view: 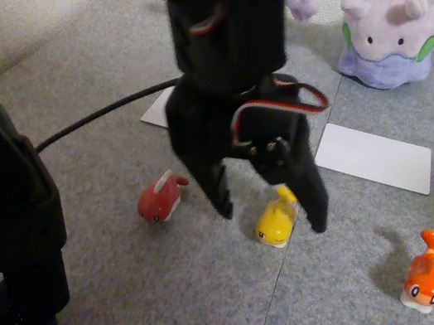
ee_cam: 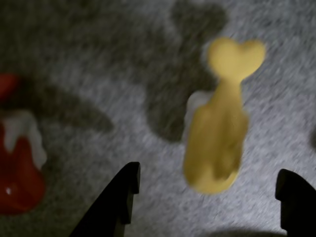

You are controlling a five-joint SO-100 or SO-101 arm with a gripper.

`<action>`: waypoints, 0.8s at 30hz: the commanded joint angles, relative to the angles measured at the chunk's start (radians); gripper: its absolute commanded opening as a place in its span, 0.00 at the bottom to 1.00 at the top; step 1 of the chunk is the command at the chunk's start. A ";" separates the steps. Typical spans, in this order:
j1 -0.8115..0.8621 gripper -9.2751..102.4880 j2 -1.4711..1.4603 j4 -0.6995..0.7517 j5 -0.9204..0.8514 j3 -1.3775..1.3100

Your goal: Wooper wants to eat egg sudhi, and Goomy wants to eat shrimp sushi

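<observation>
The egg sushi, a small yellow fish figure [view: 277, 220] [ee_cam: 216, 143], stands on the grey carpet with its tail pointing away. My black gripper [view: 271, 218] [ee_cam: 210, 195] is open and straddles it, one fingertip on each side, with no contact visible. The shrimp sushi, an orange fish figure [view: 426, 277], stands apart at the right. Goomy [view: 388, 37], the lilac plush, sits at the back right. Wooper's blue body is hidden behind my arm; a purple branched bit [view: 302, 1] peeks out beside it.
A dark red fish figure [view: 162, 197] [ee_cam: 17, 180] stands just left of the gripper. Two white cards [view: 375, 158] [view: 159, 110] lie on the carpet behind. A black cable [view: 100, 112] runs across the left. A beige wall [view: 18, 1] borders the far left.
</observation>
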 commanded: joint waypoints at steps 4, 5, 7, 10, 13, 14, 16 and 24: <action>-0.002 0.37 -0.190 0.008 0.006 -0.175; -0.002 0.37 -0.225 0.008 0.006 -0.193; -0.002 0.37 -0.288 0.008 0.008 -0.216; -0.002 0.34 -0.344 0.008 0.008 -0.224; -0.003 0.29 -0.334 -0.006 0.037 -0.224; -0.005 0.28 -0.333 -0.011 0.043 -0.224; -0.008 0.25 -0.334 -0.009 0.046 -0.224; -0.003 0.13 -0.328 0.008 0.048 -0.224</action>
